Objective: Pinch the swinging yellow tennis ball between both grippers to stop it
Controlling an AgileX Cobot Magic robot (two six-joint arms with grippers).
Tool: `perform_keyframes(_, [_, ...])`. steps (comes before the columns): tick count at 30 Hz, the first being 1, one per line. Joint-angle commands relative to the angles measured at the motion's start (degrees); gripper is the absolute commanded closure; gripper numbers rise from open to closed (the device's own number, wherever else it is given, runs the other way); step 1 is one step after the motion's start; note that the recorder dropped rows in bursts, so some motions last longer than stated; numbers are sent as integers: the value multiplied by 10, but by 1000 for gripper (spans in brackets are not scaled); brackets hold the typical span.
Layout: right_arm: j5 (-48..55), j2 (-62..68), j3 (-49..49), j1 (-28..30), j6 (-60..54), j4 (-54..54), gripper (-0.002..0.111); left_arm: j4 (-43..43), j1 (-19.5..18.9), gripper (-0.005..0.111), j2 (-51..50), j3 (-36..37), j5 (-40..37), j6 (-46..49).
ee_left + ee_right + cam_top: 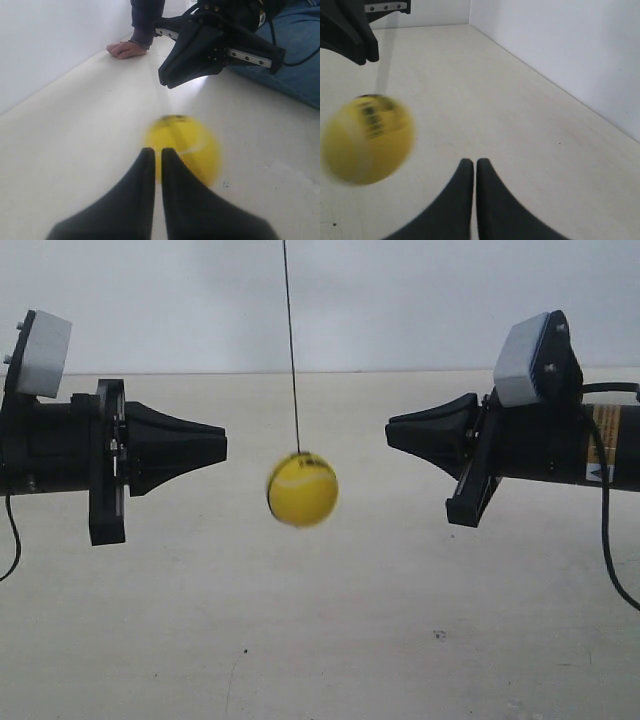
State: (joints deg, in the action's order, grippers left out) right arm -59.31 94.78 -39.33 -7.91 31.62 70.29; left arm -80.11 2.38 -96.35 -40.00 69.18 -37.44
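Observation:
The yellow tennis ball point(302, 489) hangs on a thin dark string point(291, 340) between the two grippers, motion-blurred and touching neither. It sits slightly below both tips. My left gripper point(222, 448), at the exterior view's left, is shut and empty. In its wrist view the ball point(187, 150) lies just beyond the left gripper point(154, 150). My right gripper point(390, 432), at the exterior view's right, is also shut and empty. In the right wrist view the ball point(367, 140), barcode sticker showing, is off to one side of the right gripper point(471, 161).
A beige floor-like surface point(400, 640) lies below and a pale wall point(420, 300) stands behind. A person's hand point(127, 49) and a jeans-clad leg point(295, 60) rest on the surface behind the right arm. A black cable point(610, 550) hangs from that arm.

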Motion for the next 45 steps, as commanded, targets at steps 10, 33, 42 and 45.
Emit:
perform_keyframes(10, [-51,1,-3,0,9,16,108,-7,22,102,-1,-3,8,-4])
perform_keyframes(33, [-81,48,-37,-13,31,41,108,-18,54,102,-1,-21,8,-11])
perform_keyframes(42, [-69,66,-49,-49,27,35,108,-13,57,102,-1,-21,0,-11])
perform_keyframes(45, [-58,66,-49,-59,26,32,108,-13,57,102,-1,-21,6,-11])
